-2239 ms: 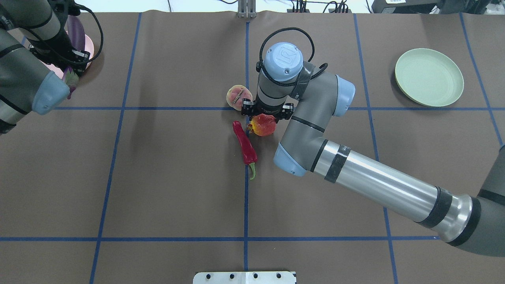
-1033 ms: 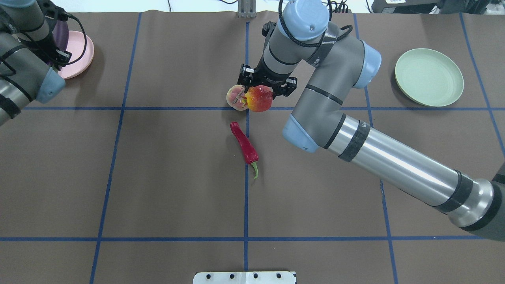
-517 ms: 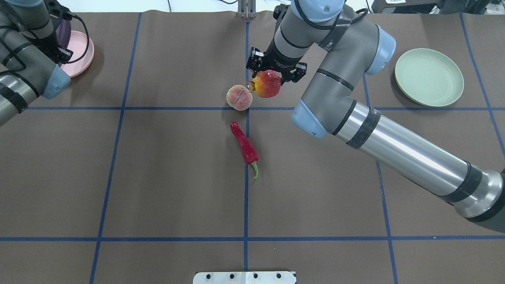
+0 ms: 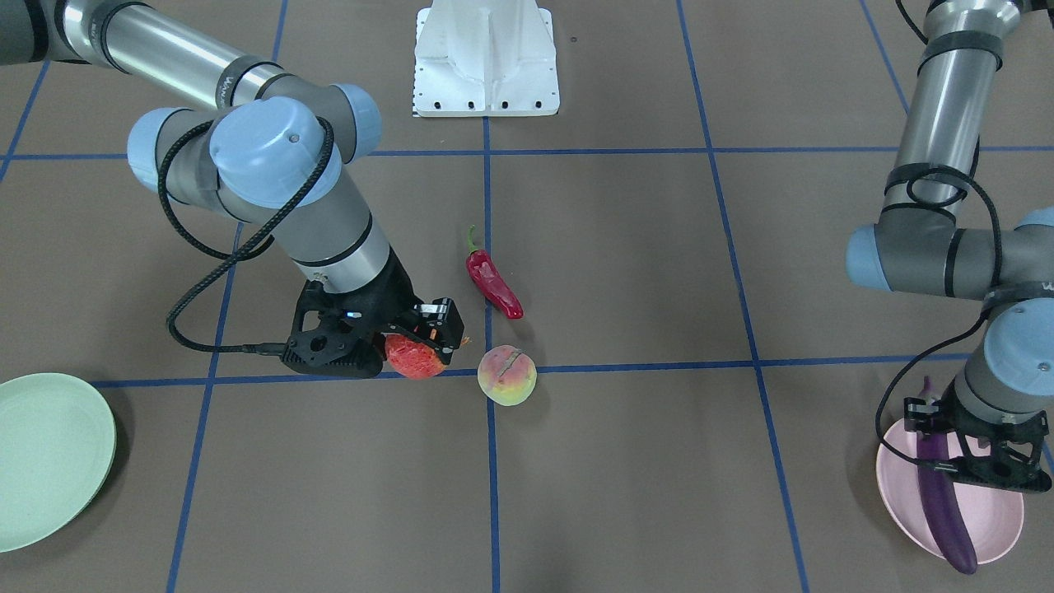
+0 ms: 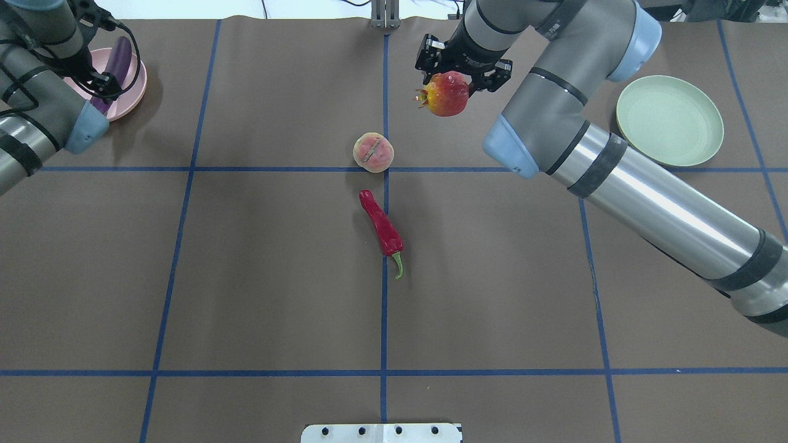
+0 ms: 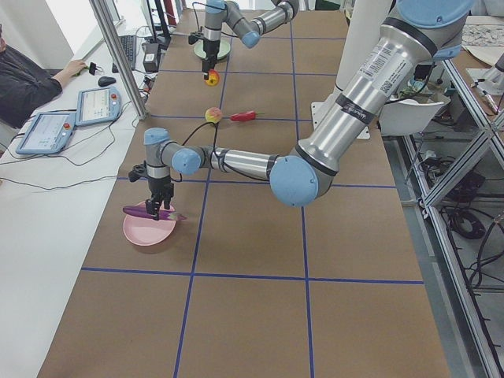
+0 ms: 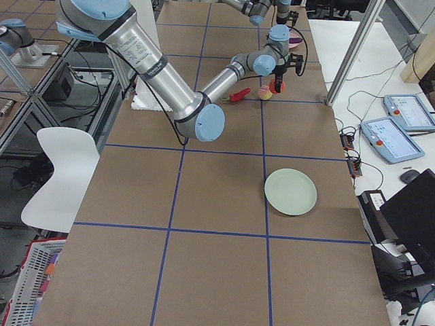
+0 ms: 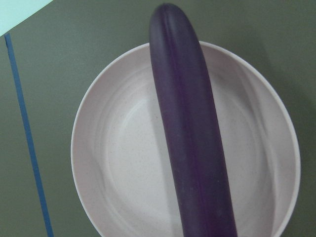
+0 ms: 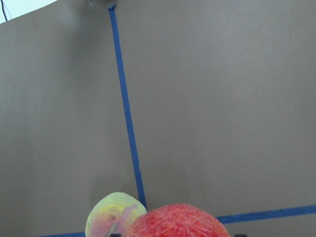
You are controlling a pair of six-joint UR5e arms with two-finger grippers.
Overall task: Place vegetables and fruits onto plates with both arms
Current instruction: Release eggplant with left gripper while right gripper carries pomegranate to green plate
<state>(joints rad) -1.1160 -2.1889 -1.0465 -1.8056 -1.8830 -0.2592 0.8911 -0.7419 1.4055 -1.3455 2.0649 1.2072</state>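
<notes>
My right gripper is shut on the red-orange fruit and holds it in the air, beyond and to the right of the peach. The fruit fills the bottom of the right wrist view. The red chili lies on the table near the peach. My left gripper has let go of the purple eggplant, which lies across the pink plate and pokes over its rim. The mint green plate sits empty at the far right.
The table is brown with blue tape lines. The robot's white base stands at the near edge. My right arm stretches across the right half. An operator's desk with tablets lies beyond the far edge.
My right gripper has lifted the red-orange fruit off the table beside the chili and carried it away from me and to the right. My left gripper has brought the eggplant over the pink plate.
</notes>
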